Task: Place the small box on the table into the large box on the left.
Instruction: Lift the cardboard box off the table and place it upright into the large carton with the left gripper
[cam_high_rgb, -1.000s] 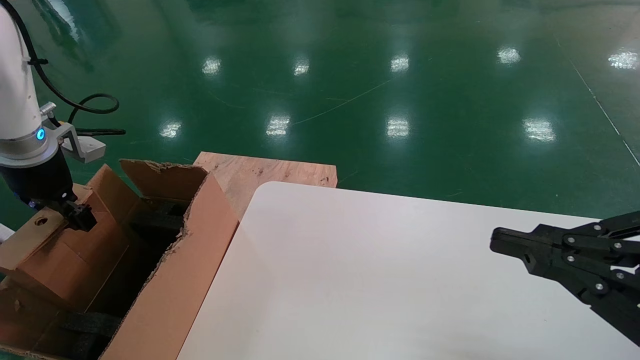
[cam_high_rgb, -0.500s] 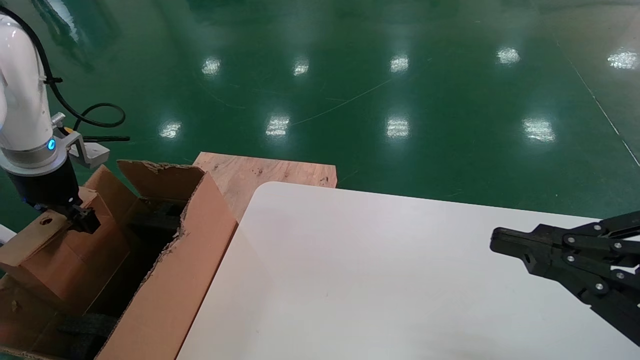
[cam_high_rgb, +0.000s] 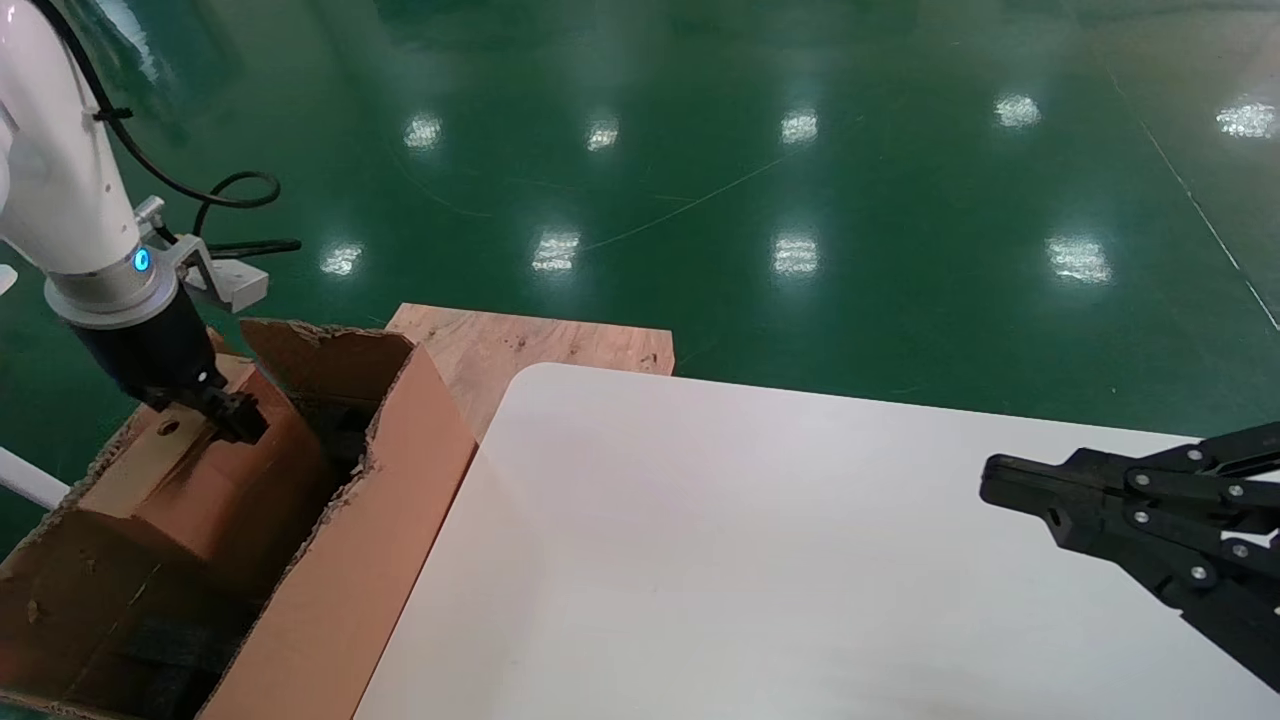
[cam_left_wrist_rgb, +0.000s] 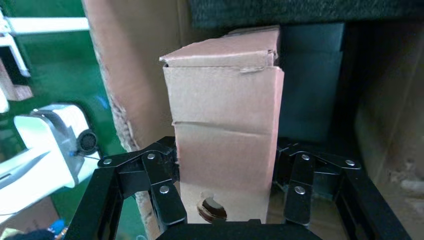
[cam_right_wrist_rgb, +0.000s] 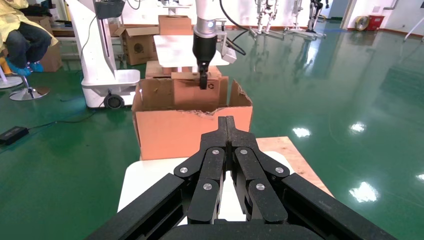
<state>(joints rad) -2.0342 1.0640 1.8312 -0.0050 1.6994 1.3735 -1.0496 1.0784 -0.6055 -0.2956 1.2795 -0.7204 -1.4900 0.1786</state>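
Observation:
The small box, plain brown with a round punched hole, stands inside the large box, a torn-edged carton left of the table. My left gripper reaches down from above and is shut on the small box's top end. In the left wrist view the small box sits between the two fingers, with black foam beyond it. My right gripper is shut and empty above the table's right side. The right wrist view shows it facing the large box.
A bare plywood board lies behind the table's far left corner, next to the large box. Green glossy floor surrounds everything. In the right wrist view, other cartons, a robot base and a seated person are far behind.
My left gripper has carried the small box to the right and farther back, from over the large box's left wall to inside it. The right arm has not moved.

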